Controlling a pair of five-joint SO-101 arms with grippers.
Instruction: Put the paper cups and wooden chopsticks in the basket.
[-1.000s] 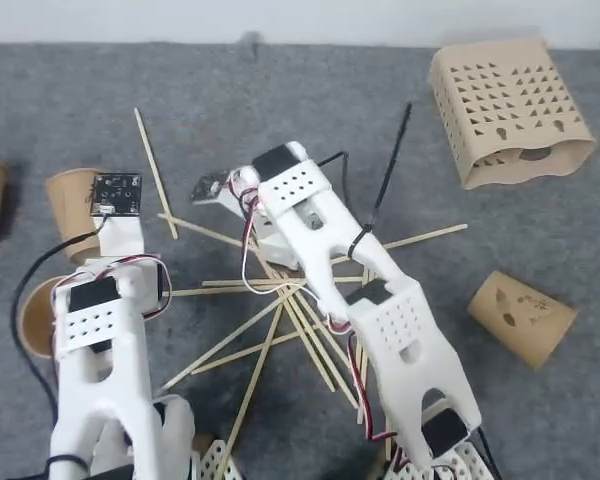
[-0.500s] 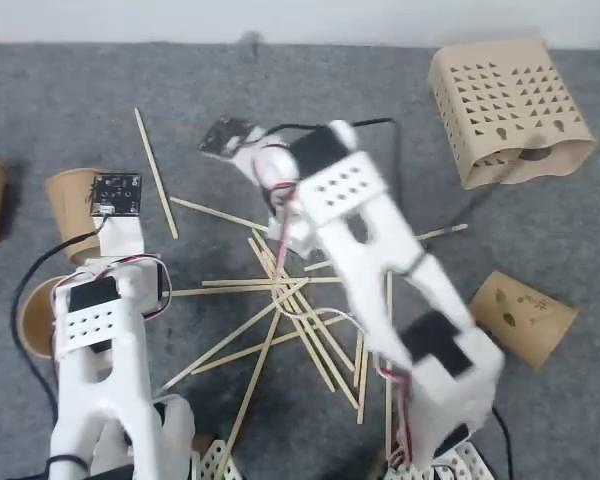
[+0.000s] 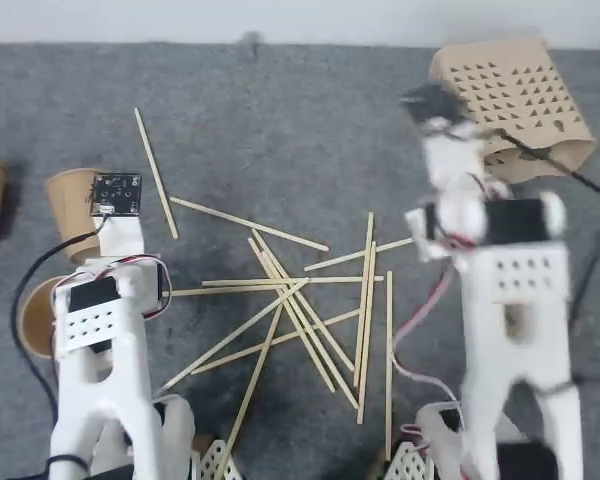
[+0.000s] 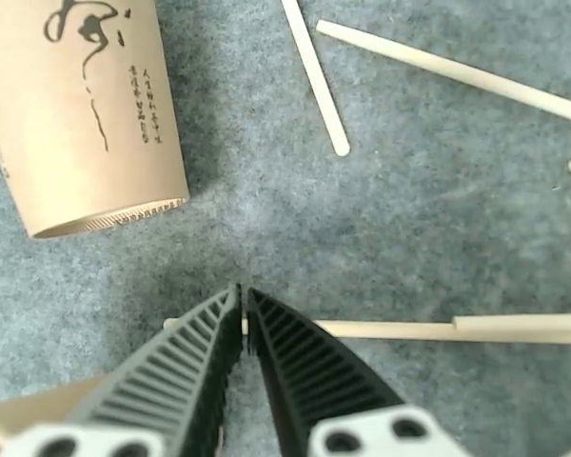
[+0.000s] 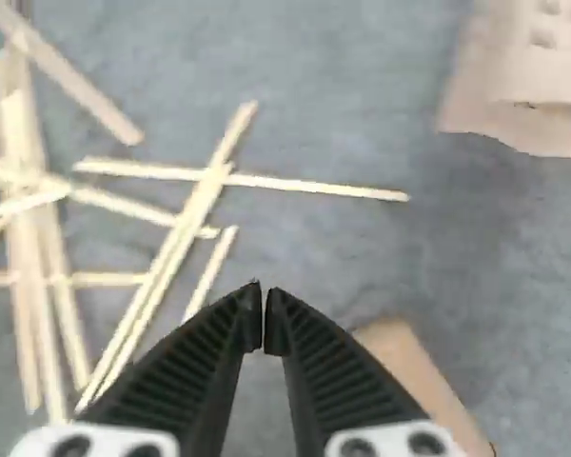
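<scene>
High view first: the basket (image 3: 510, 105) lies tipped on its side at the far corner of the grey tabletop (image 3: 310, 110). The right arm (image 3: 505, 290) stands just beside the basket with its wrist up by the opening, a handy post for anything bound inside. The wooden chopsticks (image 3: 300, 300) lie fanned in a loose heap well apart from the basket, every one flat on the tabletop. Farther still from the basket, the left arm (image 3: 105, 330) hangs by a paper cup (image 3: 72, 210). Over to the left wrist view: the left gripper (image 4: 243, 309) has its fingers pressed together on nothing, tips poised right over a single chopstick (image 4: 409, 329), and the cup rests on its side close by. They'd need to part before any grab. Right wrist view now: the right gripper (image 5: 263, 300) is clenched and empty too, hanging between heap and basket. The tan shape (image 5: 409, 371) beneath it is probably another cup, though it's blurred.
</scene>
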